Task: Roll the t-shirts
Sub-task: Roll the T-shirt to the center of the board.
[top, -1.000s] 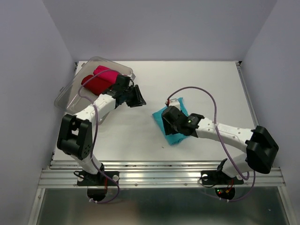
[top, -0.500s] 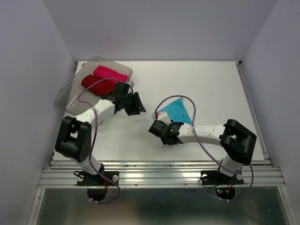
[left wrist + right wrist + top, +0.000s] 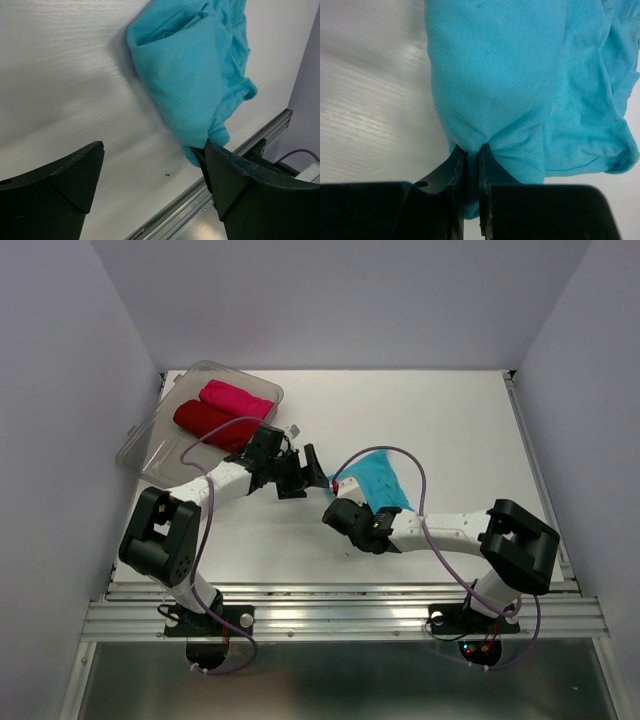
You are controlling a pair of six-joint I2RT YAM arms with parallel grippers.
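Note:
A bunched turquoise-blue t-shirt point(image 3: 378, 480) lies mid-table, also filling the right wrist view point(image 3: 520, 90) and showing in the left wrist view point(image 3: 195, 75). My right gripper point(image 3: 345, 512) is shut on the near-left edge of the turquoise t-shirt, with cloth pinched between its fingers point(image 3: 456, 167). My left gripper point(image 3: 302, 472) stands wide open just left of the shirt, nothing between its fingers point(image 3: 235, 185). A dark red rolled t-shirt point(image 3: 210, 423) and a magenta-pink rolled t-shirt point(image 3: 236, 398) lie side by side in the tub.
A clear plastic tub point(image 3: 142, 445) sits at the table's back left corner, holding the two rolls. The table's metal front rail point(image 3: 350, 615) runs along the near edge, close to both arm bases.
The right gripper has shut on the turquoise t-shirt's edge. The left gripper moved right, away from the tub toward the shirt, and opened wide.

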